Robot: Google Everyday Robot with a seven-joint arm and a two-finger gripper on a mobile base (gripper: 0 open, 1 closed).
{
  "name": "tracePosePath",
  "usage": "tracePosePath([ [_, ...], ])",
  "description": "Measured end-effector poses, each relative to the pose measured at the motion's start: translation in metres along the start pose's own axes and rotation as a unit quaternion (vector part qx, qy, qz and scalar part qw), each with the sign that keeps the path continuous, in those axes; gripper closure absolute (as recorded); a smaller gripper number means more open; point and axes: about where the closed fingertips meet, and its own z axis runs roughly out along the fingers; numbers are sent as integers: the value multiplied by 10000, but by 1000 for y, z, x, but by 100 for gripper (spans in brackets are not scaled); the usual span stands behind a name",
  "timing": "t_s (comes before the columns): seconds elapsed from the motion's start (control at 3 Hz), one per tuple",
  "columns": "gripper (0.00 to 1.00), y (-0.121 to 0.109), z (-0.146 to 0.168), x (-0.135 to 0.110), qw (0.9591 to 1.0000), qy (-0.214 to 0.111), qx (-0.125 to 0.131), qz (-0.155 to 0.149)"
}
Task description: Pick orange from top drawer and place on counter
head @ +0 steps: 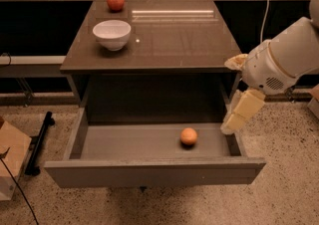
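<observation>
Speckled floor (289, 189) below; the orange (188, 136) lies right of centre in the open top drawer (149, 171). My gripper (232, 100) hangs released, empty, by its right wall; descending, I risk clipping that wall or rolling the orange.

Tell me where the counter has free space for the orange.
The counter is bare across its middle and right, right of the white bowl and apple. Its back-left is crowded. The gripper hangs over the right wall of the top drawer, right of the orange.

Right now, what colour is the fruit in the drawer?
The orange is plain orange, camera view; gripper at top drawer right side.
</observation>
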Motion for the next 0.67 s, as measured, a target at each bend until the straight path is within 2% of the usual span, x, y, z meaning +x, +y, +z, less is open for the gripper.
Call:
tracePosePath([
  [0.33, 0, -3, 23, -4, 9998, -174, 12, 21],
  [0.67, 0, -3, 58, 1, 9987, -485, -6, 136],
])
